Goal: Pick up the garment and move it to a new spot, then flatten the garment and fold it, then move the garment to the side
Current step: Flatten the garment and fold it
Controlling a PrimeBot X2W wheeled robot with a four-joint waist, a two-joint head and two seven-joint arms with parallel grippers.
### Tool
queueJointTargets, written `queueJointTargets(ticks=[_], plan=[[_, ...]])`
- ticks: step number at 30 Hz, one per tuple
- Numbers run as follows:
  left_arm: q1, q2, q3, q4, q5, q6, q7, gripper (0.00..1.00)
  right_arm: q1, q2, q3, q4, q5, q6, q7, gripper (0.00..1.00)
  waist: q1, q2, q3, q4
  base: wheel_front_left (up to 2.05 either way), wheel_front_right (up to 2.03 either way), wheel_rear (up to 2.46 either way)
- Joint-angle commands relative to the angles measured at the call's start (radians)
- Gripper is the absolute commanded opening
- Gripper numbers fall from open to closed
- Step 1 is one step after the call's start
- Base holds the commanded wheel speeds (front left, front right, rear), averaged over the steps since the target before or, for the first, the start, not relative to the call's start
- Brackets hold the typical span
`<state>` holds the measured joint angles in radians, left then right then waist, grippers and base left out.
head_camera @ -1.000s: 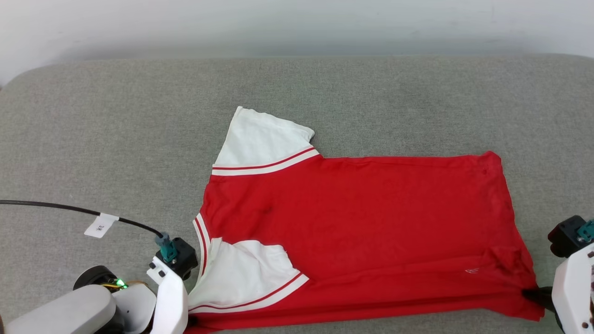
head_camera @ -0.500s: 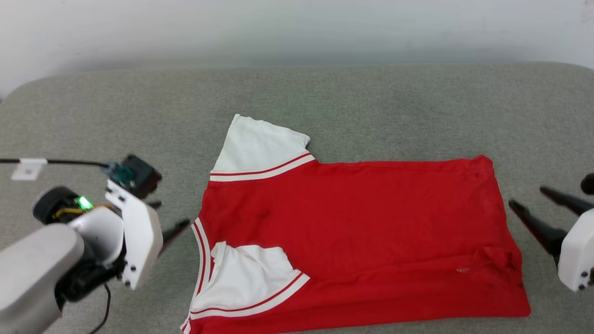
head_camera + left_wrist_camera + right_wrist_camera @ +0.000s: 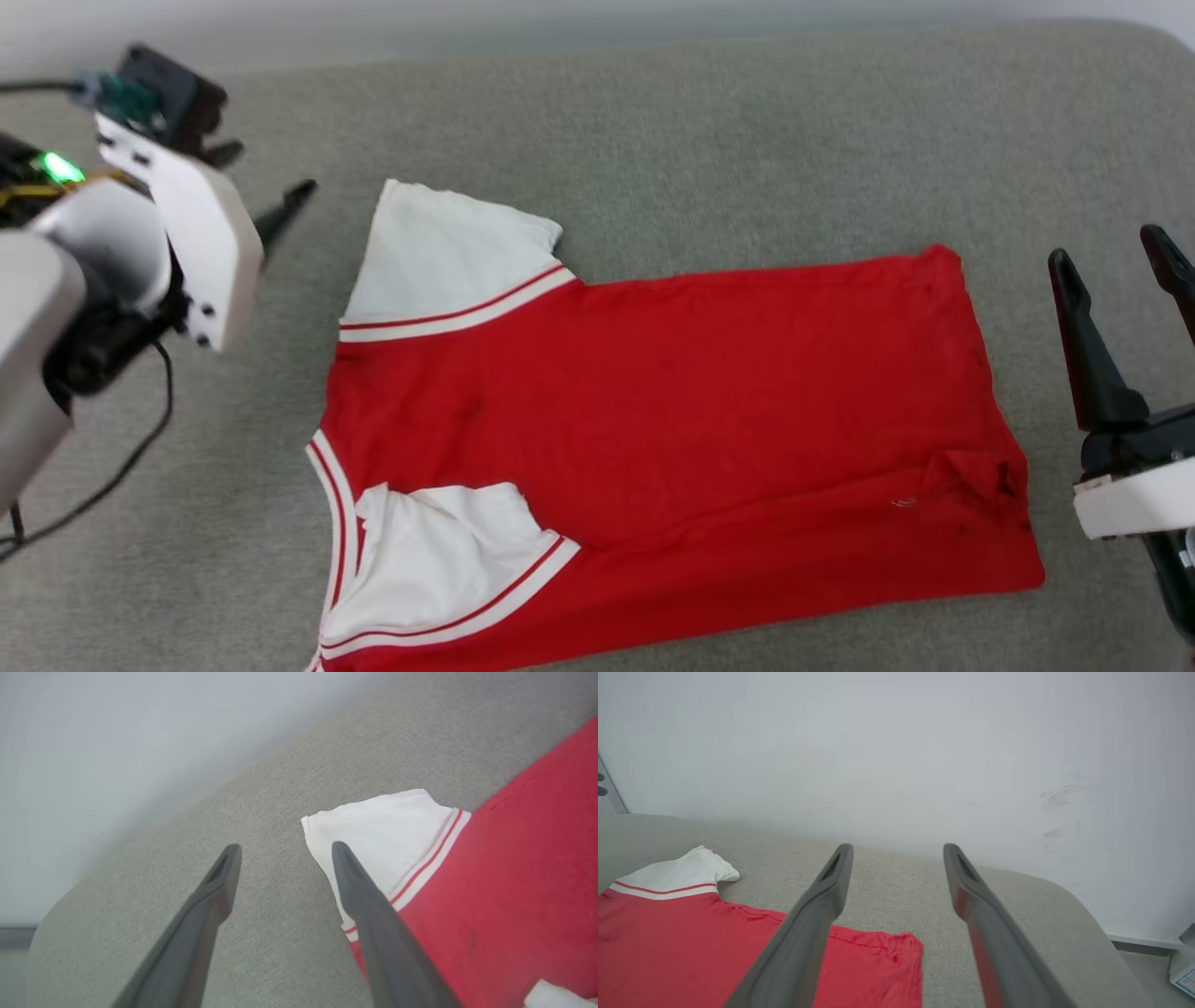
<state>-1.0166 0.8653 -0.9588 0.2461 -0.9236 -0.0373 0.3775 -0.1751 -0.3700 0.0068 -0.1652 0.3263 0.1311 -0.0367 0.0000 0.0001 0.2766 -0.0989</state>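
The garment point(image 3: 672, 420) lies spread on the grey cushion, red side up. Its far white sleeve point(image 3: 439, 261) is laid out flat and the near white sleeve point(image 3: 439, 551) is folded over the body. My left gripper point(image 3: 261, 177) hovers open to the left of the far sleeve, apart from the cloth. In the left wrist view the left gripper point(image 3: 285, 849) has nothing between its fingers, with the sleeve point(image 3: 387, 826) just past the right finger. My right gripper point(image 3: 1106, 247) stands open beyond the hem at the right. The right gripper point(image 3: 899, 848) is empty, above bare cushion.
The grey cushion point(image 3: 747, 140) runs back to a white wall point(image 3: 878, 742) and has rounded ends. A black cable point(image 3: 112, 476) hangs from my left arm over the cushion's left side. Bare cushion lies on every side of the garment.
Both grippers have opened, let go of the garment's near corners, and risen away from it towards the far side. The head view has also shifted.
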Motion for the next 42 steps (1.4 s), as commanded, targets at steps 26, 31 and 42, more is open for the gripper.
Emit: queueJointTargets(ticks=[26,31,42], plan=[[-0.391,-0.069,-0.062,0.161,-0.076,-0.047,0.648,1.0,-0.094,0.08,0.065,-0.128,-0.096,-0.001,0.005,1.0,0.0,-0.0001,0.359,-0.143,0.0,0.0,0.0],[-0.341,-0.07,-0.115,0.166,-0.073,-0.063,0.683,1.0,-0.114,0.076,0.074,-0.103,-0.089,-0.001,-0.006,1.0,0.0,-0.0001,0.367,-0.147,0.0,0.0,0.0],[-0.349,-0.072,-0.095,0.127,-0.075,-0.08,0.583,0.0,-0.202,-0.002,0.041,-0.074,-0.089,-0.001,0.046,1.0,0.0,-0.0001,0.284,-0.101,0.0,0.0,0.0]])
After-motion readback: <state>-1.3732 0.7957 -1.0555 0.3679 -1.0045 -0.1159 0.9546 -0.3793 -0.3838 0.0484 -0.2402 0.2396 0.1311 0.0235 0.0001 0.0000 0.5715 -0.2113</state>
